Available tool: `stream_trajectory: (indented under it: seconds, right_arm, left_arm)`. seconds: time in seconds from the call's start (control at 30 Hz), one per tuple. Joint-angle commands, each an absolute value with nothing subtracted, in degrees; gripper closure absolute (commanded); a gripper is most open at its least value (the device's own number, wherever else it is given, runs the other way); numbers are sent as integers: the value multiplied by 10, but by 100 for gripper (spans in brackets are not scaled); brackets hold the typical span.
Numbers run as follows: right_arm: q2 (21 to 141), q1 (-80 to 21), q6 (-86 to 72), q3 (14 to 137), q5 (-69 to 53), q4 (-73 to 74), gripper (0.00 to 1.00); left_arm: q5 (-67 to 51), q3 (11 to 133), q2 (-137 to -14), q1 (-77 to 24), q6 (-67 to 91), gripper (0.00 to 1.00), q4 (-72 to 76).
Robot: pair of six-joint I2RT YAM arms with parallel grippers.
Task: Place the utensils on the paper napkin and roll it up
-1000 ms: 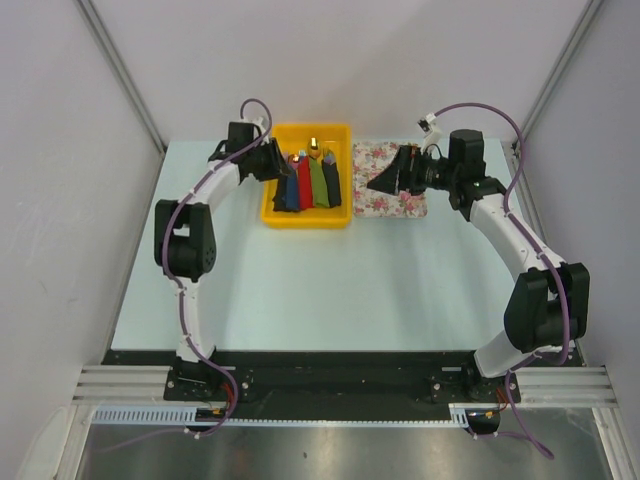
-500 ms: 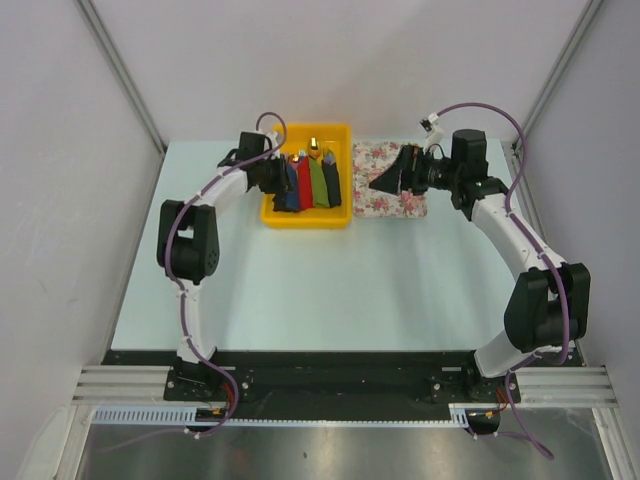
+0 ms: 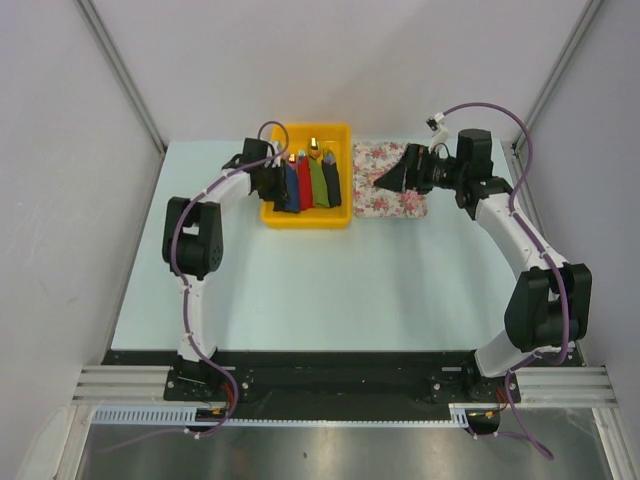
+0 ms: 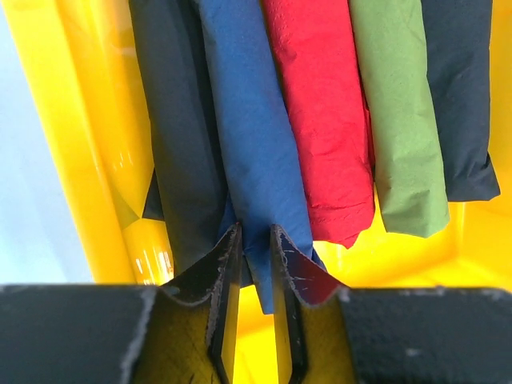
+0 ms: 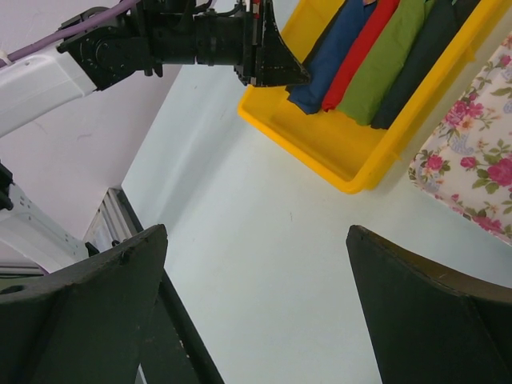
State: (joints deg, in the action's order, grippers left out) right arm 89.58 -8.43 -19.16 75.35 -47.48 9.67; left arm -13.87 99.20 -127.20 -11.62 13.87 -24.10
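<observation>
So your left gripper [image 4: 254, 234] is down in the yellow bin [image 3: 306, 222], jaws almost together and pinched on the near tip of the blue roll. I'd bet that roll is the paper napkin [image 4: 256, 144], already rolled up. It lies lengthwise in the row, touching the black bundle [image 4: 176, 144] on 1 side and the red bundle [image 4: 320, 120] on the other, with the green bundle [image 4: 400, 120] past that. Gripping it by the very end makes sense to me, since it's the only bit the fingers can reach without shoving the neighbours. I can spot just the ends of the utensils poking out of the rolls in the top view, so my guess is they're wrapped inside. Your right gripper [image 5: 256, 240] hangs over the left part of the floral mat [image 3: 400, 205], fingers spread wide with nothing in them, probably parked out of the way. The job looks nearly done to me. When you let go, back out straight so the roll doesn't drag or unwind.
</observation>
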Motion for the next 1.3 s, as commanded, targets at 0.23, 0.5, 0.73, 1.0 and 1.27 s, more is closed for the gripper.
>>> stream_trajectory:
  seconds: [0.23, 0.5, 0.73, 1.0, 1.27]
  right_arm:
    - [853, -77, -163, 756, -484, 109, 0]
    - [829, -58, -118, 766, -465, 139, 0]
    - [792, -29, -42, 737, -409, 242, 0]
    - [638, -27, 78, 561, -342, 299, 0]
    - [534, -35, 96, 508, -309, 319, 0]
  left_arm:
    - [-146, 996, -1177, -125, 91, 53, -223]
    - [-148, 1051, -1063, -126, 50, 3, -284]
    - [-160, 1021, -956, -127, 25, 0, -382]
    - [-124, 706, -702, -135, 2, 0, -336]
    - [-81, 588, -597, -139, -27, 0, -312]
